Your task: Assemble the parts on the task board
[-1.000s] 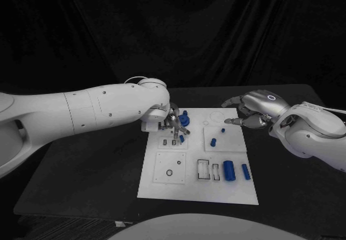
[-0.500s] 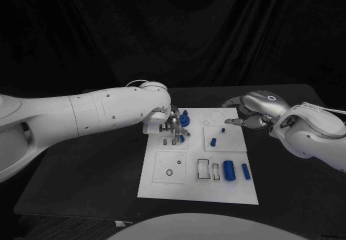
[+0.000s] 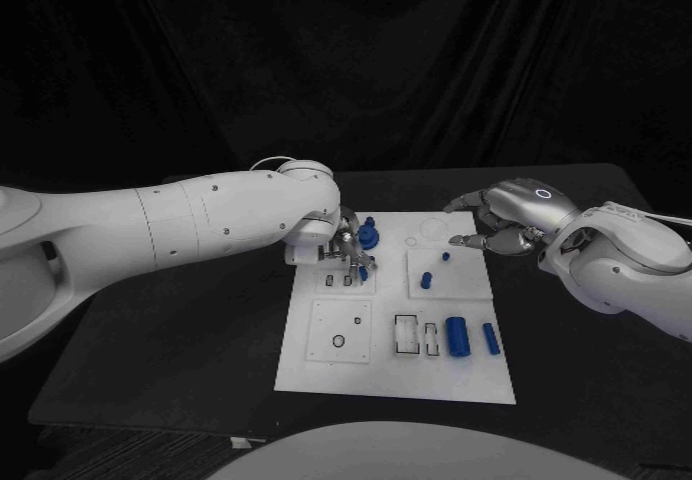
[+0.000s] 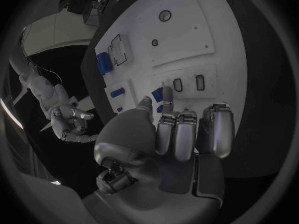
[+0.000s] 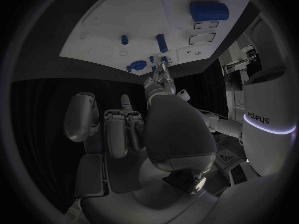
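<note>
The flat white rectangular task board [image 3: 361, 365] lies in the middle of the black table [image 3: 173, 340], and the left hand [image 3: 346, 250] reaches for a small blue part [image 3: 364, 271] just above two dark slots [image 3: 339, 282] near the board's far left corner. A blue knobbed piece [image 3: 368, 237] stands just behind those fingers, with a big blue cylinder [image 3: 457, 337] and slim blue bar [image 3: 490, 339] lying well apart towards the board's near right. The right hand [image 3: 490, 225] hovers at the far right edge, fingers curled and holding nothing.

Blue parts [image 3: 459, 338] on white task board [image 3: 346, 370], black table [image 3: 173, 360].

Parts [image 3: 457, 338] on task board [image 3: 325, 370] — mid-table [image 3: 173, 350]
</note>
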You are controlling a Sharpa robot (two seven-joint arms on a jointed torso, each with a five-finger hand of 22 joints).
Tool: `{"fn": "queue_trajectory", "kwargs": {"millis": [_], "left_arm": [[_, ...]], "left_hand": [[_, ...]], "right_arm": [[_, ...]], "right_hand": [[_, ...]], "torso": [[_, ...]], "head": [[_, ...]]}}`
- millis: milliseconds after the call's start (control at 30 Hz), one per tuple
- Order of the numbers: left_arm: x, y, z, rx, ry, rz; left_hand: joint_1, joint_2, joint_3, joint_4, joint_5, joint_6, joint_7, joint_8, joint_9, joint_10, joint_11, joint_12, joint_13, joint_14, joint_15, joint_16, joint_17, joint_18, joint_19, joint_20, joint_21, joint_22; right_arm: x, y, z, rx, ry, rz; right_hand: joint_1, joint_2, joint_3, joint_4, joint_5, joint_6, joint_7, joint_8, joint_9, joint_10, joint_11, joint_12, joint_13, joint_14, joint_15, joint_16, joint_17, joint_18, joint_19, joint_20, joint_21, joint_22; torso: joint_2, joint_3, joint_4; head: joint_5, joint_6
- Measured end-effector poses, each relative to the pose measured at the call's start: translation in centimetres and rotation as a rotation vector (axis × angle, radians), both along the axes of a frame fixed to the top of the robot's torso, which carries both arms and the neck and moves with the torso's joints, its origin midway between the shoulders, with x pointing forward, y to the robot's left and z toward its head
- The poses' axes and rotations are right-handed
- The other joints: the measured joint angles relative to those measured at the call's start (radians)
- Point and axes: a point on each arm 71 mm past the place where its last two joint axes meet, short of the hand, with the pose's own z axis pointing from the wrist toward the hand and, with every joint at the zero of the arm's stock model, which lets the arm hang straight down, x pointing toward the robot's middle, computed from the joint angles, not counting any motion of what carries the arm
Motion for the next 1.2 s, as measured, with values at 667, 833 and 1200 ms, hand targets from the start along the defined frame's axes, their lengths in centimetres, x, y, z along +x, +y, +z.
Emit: {"fn": "queue_trajectory", "kwargs": {"millis": [667,833,1200], "left_arm": [[0.16,-0.19,-0.12,-0.010,0.000,-0.005],[0.14,-0.19,-0.24,-0.010,0.002,-0.005],[0.13,-0.19,-0.37,-0.009,0.006,-0.006]], "left_hand": [[0.026,-0.005,0.038,-0.033,0.032,0.007,-0.007,-0.029,0.017,0.000,-0.007,0.003,-0.001,0.004,-0.004,0.000,0.000,0.000,0.000,0.000,0.000,0.000],[0.026,-0.005,0.038,-0.033,0.032,0.007,-0.007,-0.029,0.018,0.000,-0.007,0.003,-0.001,0.004,-0.004,0.000,0.000,0.000,0.000,0.000,0.000,0.000],[0.031,-0.010,0.049,-0.044,0.036,0.007,-0.007,-0.035,0.022,0.000,-0.006,0.003,0.000,0.004,-0.004,0.000,0.000,0.000,-0.004,-0.004,-0.004,0.000]], "right_arm": [[0.05,0.05,-0.21,-0.006,0.009,-0.004],[0.05,0.04,-0.24,-0.007,0.011,-0.005],[0.05,0.00,-0.27,-0.010,0.014,-0.007]], "right_hand": [[0.004,0.004,-0.003,-0.003,0.000,0.004,0.003,0.000,-0.004,0.000,0.000,-0.012,0.001,0.000,0.000,-0.017,0.000,0.000,-0.009,-0.002,-0.026,0.000],[0.004,0.004,-0.003,-0.003,0.000,0.004,0.003,0.000,-0.004,0.000,0.000,-0.012,0.001,0.000,0.000,-0.019,0.000,0.000,-0.014,0.001,-0.026,0.000],[0.004,0.004,-0.005,-0.005,0.000,0.004,0.003,0.000,-0.006,0.000,0.000,-0.018,0.001,0.000,0.000,-0.028,0.000,0.000,-0.014,0.001,-0.036,0.000]], "torso": [[0.000,0.0001,0.0000],[0.000,0.0000,0.0002],[0.001,-0.0001,0.0004]], "head": [[-0.001,-0.014],[-0.002,-0.016],[0.000,-0.017]]}}
